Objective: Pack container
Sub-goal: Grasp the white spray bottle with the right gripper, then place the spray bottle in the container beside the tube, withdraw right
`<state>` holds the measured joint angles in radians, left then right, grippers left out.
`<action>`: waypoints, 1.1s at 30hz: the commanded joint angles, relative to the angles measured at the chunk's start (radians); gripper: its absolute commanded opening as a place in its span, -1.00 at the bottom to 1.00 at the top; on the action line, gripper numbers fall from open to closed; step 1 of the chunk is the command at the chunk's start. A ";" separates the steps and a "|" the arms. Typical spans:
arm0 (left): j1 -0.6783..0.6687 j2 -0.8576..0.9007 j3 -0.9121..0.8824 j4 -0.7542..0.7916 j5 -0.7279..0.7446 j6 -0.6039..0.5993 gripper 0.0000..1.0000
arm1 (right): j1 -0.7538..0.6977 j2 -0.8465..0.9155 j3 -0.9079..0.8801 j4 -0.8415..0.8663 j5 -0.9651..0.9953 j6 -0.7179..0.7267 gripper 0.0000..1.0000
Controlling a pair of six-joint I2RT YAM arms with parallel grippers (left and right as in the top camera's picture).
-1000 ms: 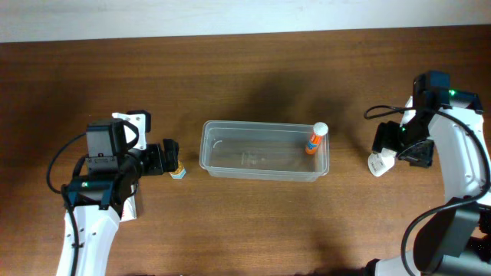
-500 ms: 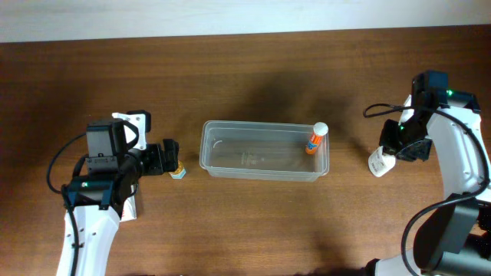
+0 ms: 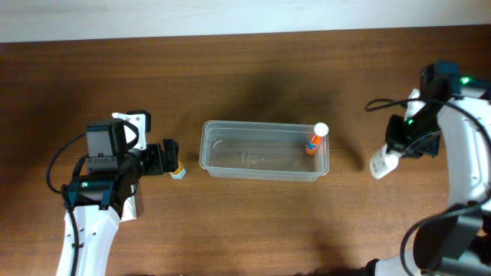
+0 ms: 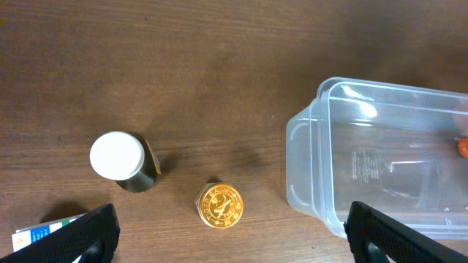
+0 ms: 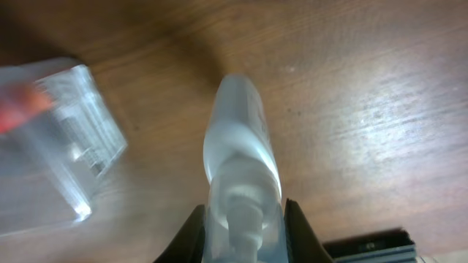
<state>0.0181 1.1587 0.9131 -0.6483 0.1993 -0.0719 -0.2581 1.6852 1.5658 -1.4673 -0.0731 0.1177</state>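
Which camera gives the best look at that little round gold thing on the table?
The left wrist view: the gold round thing is sharp there, its embossed top showing, between a white-capped bottle and the container. Overhead it is only a speck beside the left gripper. The right wrist view does not show it.

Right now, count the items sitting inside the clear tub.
1: a white-capped orange tube, leaning at the right end of the clear container. The walls are transparent, so nothing else seems hidden inside.
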 commanded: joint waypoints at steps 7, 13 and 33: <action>-0.003 0.005 0.022 0.000 0.014 0.013 0.99 | 0.195 -0.234 0.250 -0.146 -0.063 -0.062 -0.85; -0.003 0.005 0.022 0.000 0.014 0.013 0.99 | 0.417 -0.260 0.227 -0.157 -0.056 -0.034 -0.85; -0.003 0.005 0.022 -0.004 0.015 0.013 0.99 | 0.526 -0.216 -0.346 0.380 -0.011 0.026 -0.84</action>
<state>0.0181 1.1587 0.9131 -0.6521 0.1997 -0.0719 0.2600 1.4765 1.2671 -1.1328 -0.1055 0.1322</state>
